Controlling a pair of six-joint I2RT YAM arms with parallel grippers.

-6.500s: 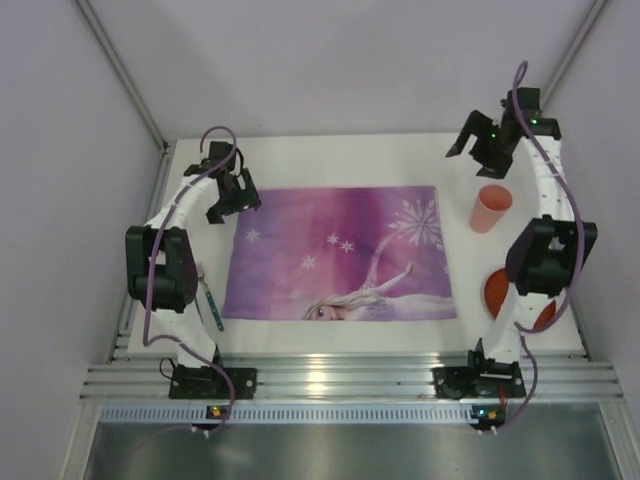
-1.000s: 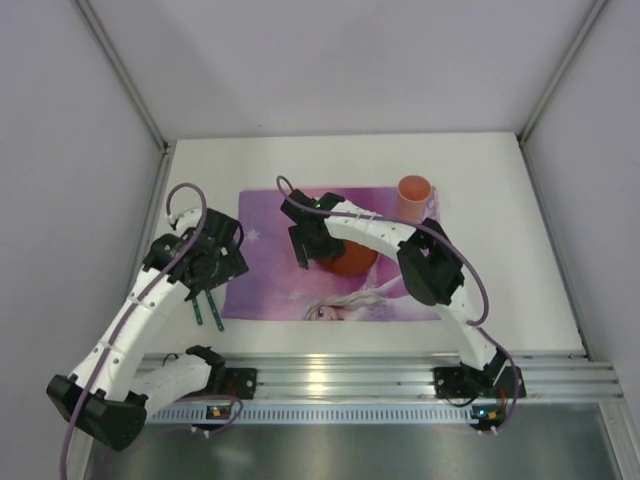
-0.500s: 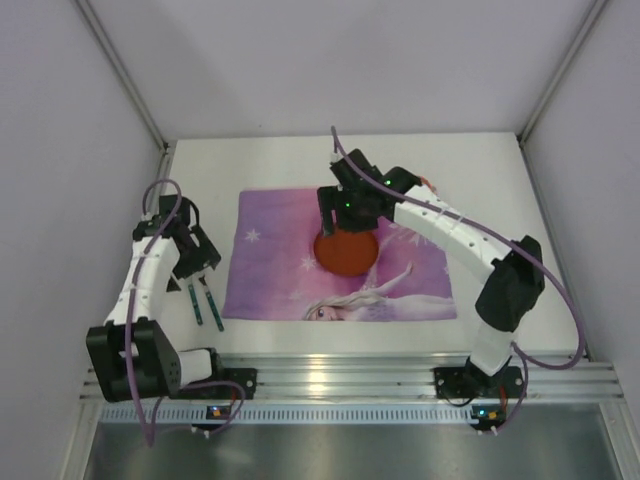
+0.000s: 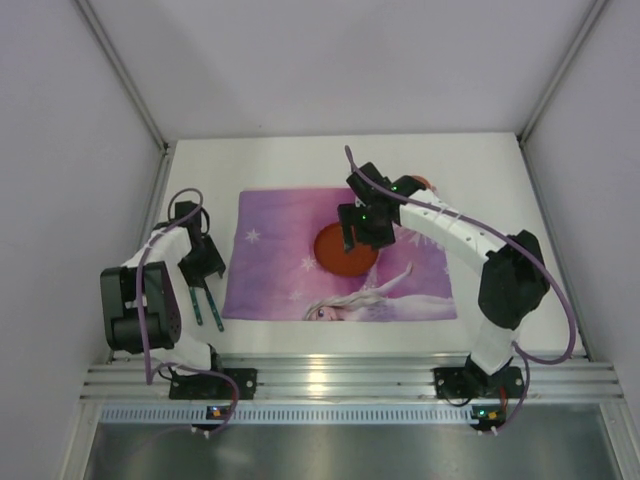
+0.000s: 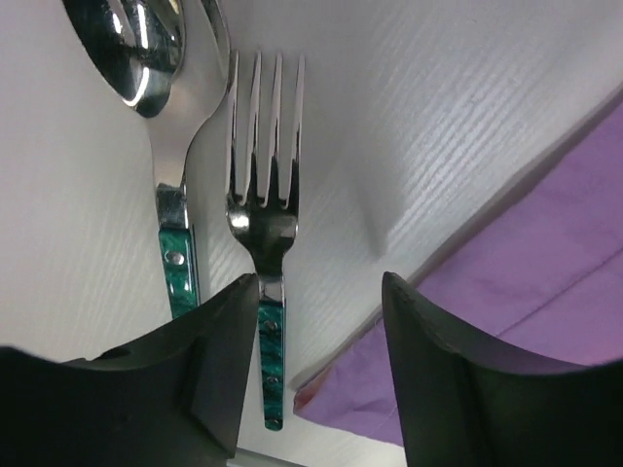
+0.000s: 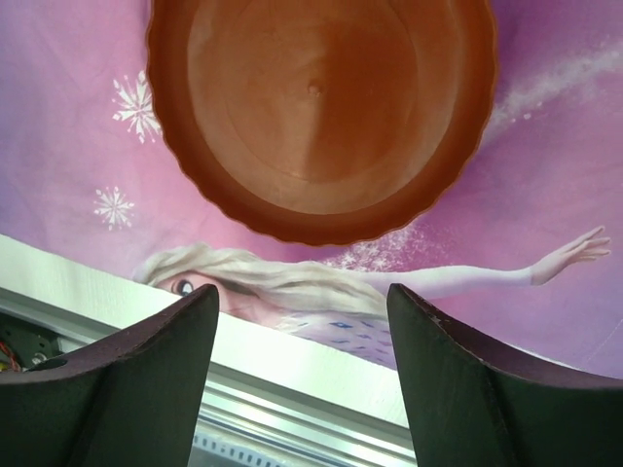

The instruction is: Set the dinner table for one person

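Dinner table [image 4: 490, 180] is seen from above, white & flat. A purple placemat [image 4: 270, 270] is spread on its middle so the meal things get a spot. A brown plate [image 6: 316, 107] is set on the mat, approx. at the centre. R gripper [image 6: 302, 292] is held just above it, jaws wide, nothing held. Fork [image 5: 263, 224] & spoon [image 5: 156, 49] are laid side by side on the bare table, just left of the mat. L gripper [image 5: 316, 292] is lowered round the fork handle, jaws apart, not pinched yet, prob. so the fork can be picked up.
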